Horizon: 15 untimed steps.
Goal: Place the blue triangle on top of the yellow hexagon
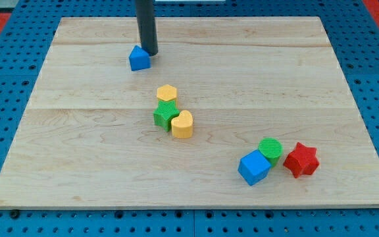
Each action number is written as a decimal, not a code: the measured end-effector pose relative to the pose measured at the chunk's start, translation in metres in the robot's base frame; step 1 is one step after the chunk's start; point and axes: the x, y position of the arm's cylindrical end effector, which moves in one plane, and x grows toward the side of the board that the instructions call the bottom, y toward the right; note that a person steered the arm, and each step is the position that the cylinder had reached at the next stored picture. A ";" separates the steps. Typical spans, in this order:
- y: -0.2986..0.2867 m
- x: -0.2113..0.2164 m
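Note:
The blue triangle (139, 58) lies on the wooden board near the view's top, left of centre. My tip (149, 52) stands at the triangle's upper right edge, touching or almost touching it. The yellow hexagon (167, 93) lies near the board's middle, below and to the right of the triangle, about a block's width away from it. The hexagon touches a green star-shaped block (165, 114) just below it.
A yellow heart-shaped block (182, 124) sits against the green star's lower right. At the lower right are a blue cube (253, 167), a green cylinder (270, 149) and a red star (301, 160). The wooden board (77, 145) lies on a blue pegboard.

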 end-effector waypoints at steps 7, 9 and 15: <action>-0.017 0.056; -0.005 0.030; -0.060 0.194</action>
